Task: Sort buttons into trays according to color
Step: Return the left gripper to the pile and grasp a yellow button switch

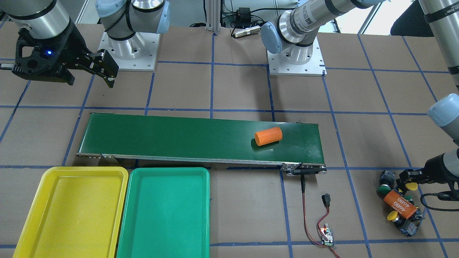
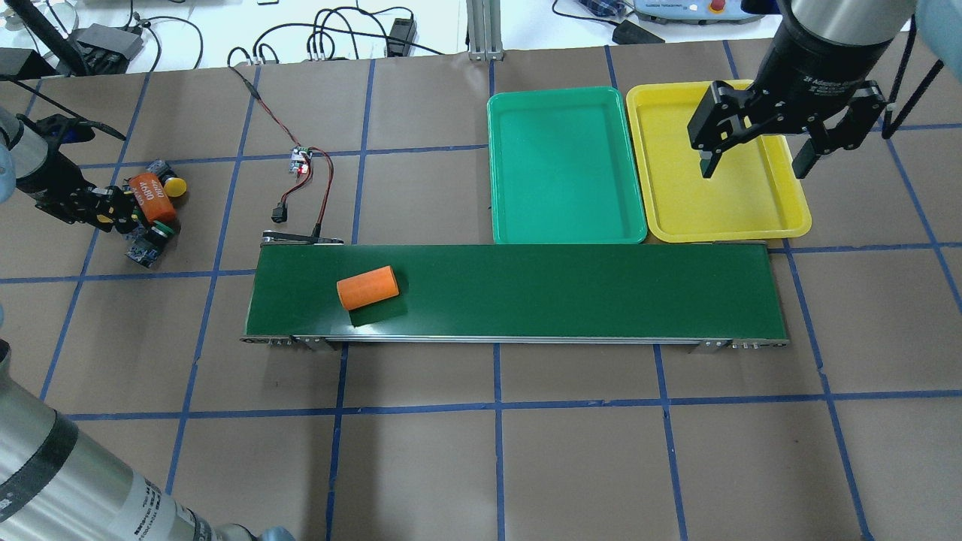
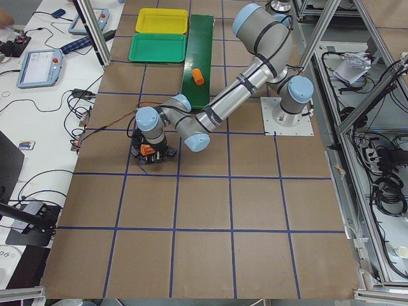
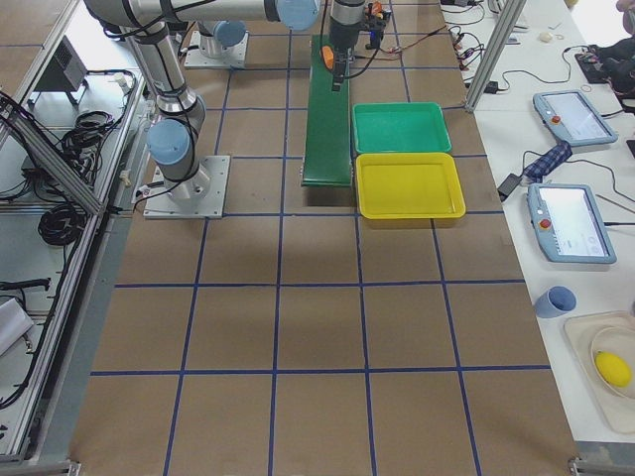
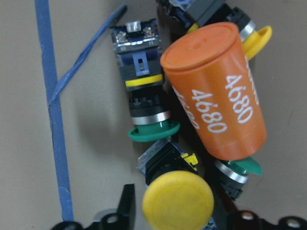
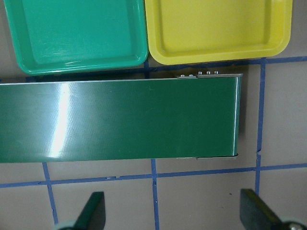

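**Left hand down at the cluster of buttons**

We see the four buttons crowded together on the tabletop (image 2: 451, 451) at the robot's left end, well apart from both trays. In the left wrist view, one yellow-capped button (image 5: 177, 203) lies between the fingers of the left hand (image 5: 180, 211), with its cap toward the camera. We cannot tell whether the fingers press on its body. A green-capped button (image 5: 153, 132) lies just beyond it. A second green cap (image 5: 244, 167) shows from under the marked orange cylinder (image 5: 216, 96), and the second yellow cap (image 5: 259, 40) looks out at that cylinder's other side. The cylinder lies across the buttons and carries "4680" in white, written several times, some rows partly hidden.

The right hand (image 2: 755, 161) hangs high on the robot's side of the conveyor belt (image 2: 564, 293), fingers wide apart and holding nothing. The yellow tray (image 2: 797, 218) and the green tray (image 2: 496, 173) lie side by side across the belt from it. A plain orange cylinder (image 2: 367, 287) lies on the belt.
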You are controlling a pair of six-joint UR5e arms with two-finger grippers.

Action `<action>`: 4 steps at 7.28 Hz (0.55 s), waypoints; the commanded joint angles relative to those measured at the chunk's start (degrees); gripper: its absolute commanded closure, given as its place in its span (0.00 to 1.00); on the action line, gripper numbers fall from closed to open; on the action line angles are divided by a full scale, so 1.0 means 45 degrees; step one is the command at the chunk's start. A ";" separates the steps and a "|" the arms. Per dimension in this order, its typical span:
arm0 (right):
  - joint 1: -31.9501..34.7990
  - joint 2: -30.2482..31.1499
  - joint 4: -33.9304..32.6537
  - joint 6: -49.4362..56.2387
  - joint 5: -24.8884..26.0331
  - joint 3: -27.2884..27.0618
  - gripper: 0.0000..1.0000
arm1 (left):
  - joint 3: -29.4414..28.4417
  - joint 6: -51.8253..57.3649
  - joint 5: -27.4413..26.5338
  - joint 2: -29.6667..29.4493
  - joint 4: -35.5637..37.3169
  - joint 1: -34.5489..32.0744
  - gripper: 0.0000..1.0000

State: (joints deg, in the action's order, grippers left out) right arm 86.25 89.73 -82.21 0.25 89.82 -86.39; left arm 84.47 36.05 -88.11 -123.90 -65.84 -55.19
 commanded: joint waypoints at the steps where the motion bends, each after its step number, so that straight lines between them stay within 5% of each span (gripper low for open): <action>1: -0.0007 0.0001 0.0007 0.0003 0.0000 0.0058 0.00 | -0.0041 -0.0004 -0.0010 0.0711 -0.0926 -0.0079 1.00; 4: -0.0007 -0.0019 0.0007 0.0003 0.0000 0.0058 0.00 | 0.1826 -0.0957 0.0126 0.3479 -0.2378 -0.1207 1.00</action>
State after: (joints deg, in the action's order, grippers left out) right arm 86.22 89.66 -82.18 0.26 89.82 -86.14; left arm 88.69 33.87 -87.92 -113.74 -74.12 -58.06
